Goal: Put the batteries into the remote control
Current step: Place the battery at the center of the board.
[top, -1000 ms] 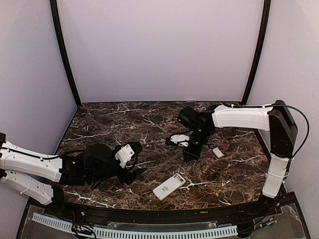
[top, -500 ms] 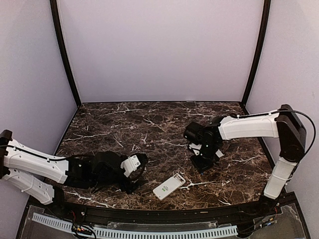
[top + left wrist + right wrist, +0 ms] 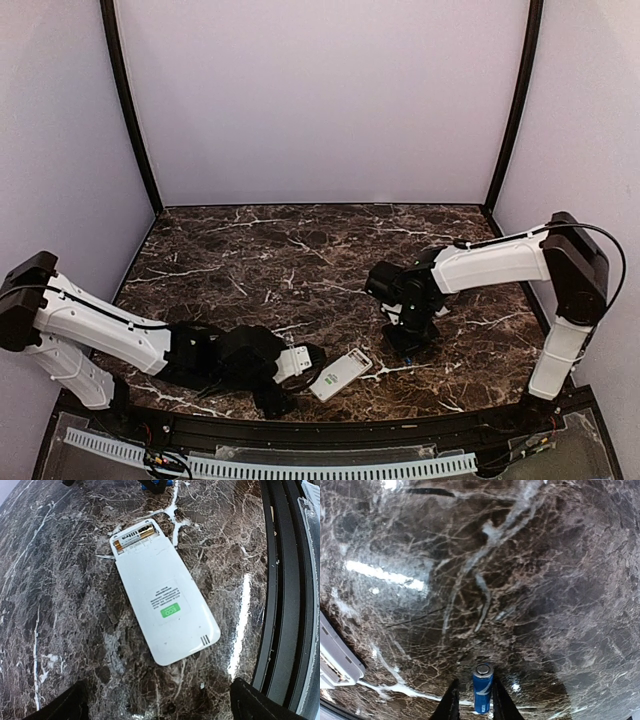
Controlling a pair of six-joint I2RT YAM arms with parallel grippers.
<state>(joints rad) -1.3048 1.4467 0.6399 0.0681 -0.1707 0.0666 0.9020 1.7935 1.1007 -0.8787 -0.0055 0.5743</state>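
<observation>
R end effector (image 3: 474,705) astride glossy blue cyl. battery (image 3: 482,694), maybe touching

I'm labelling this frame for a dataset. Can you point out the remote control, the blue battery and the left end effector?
remote control (image 3: 165,610): left wrist view, middle of its white back.
blue battery (image 3: 482,695): right wrist view, on its blue side.
left end effector (image 3: 300,361): top view, at its tip beside the remote.

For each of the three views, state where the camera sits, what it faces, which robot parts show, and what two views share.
Top external: above and behind the bases, facing the table; both arms show.
Left wrist: on the left arm, looking down on the remote, back up, compartment open; dark fingertips at the bottom corners.
Right wrist: looking down; fingers flank a blue battery.
Shared: the remote appears in the top and left views.
</observation>
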